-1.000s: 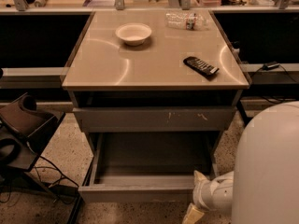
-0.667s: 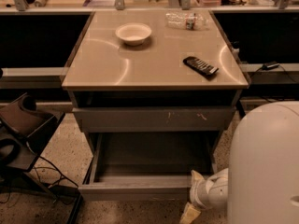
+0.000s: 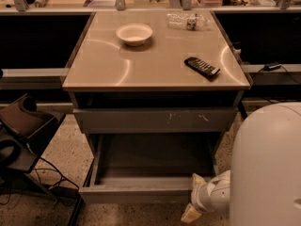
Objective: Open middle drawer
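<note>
Little has changed over the last second. The arm's [image 3: 267,166] white bulk at the lower right has crept slightly to the left and the wrist [image 3: 210,197] with it. The drawer [image 3: 153,160] stands pulled out just as far as before.

The gripper [image 3: 192,214] is low at the bottom edge of the view, a pale tip just below the right end of the drawer's front. It is spread wide, and it may be touching the front, though that is hard to judge here.

The drawer is the second level of the cabinet [image 3: 155,81], drawn well out toward the camera over the speckled floor [image 3: 66,149]. It is wide and shallow, with a plain grey front, no handle and no marks. Its inside is a smooth, dark grey tray. Above it the top front [image 3: 155,120] sits closed and carries a few pale scratches toward its right side.

On the cabinet's top are a bowl [image 3: 134,34] toward the back left, a bottle [image 3: 188,20] lying at the back right, and a remote [image 3: 201,67] near the right edge, all well apart.
</note>
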### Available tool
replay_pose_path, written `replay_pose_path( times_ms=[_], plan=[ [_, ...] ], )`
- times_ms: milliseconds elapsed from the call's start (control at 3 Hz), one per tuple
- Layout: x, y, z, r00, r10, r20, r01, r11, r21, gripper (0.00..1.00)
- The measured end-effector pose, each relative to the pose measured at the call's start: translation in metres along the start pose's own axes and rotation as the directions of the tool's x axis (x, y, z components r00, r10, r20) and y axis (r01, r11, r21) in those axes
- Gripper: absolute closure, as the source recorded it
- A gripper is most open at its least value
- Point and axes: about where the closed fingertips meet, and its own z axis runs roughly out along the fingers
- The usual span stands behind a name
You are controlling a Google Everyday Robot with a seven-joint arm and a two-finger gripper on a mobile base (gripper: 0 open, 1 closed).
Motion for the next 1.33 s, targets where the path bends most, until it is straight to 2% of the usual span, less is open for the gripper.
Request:
replay_pose_path(
  times_ms=[1000,1333],
  plan=[
    [-0.001,-0.006,-0.014,1.000,0.000,0.000,0.000,1.0000,0.000,0.89],
    [0.006,-0.004,-0.020,1.000,0.010,0.008,-0.011,0.9998,0.014,1.00]
  ],
)
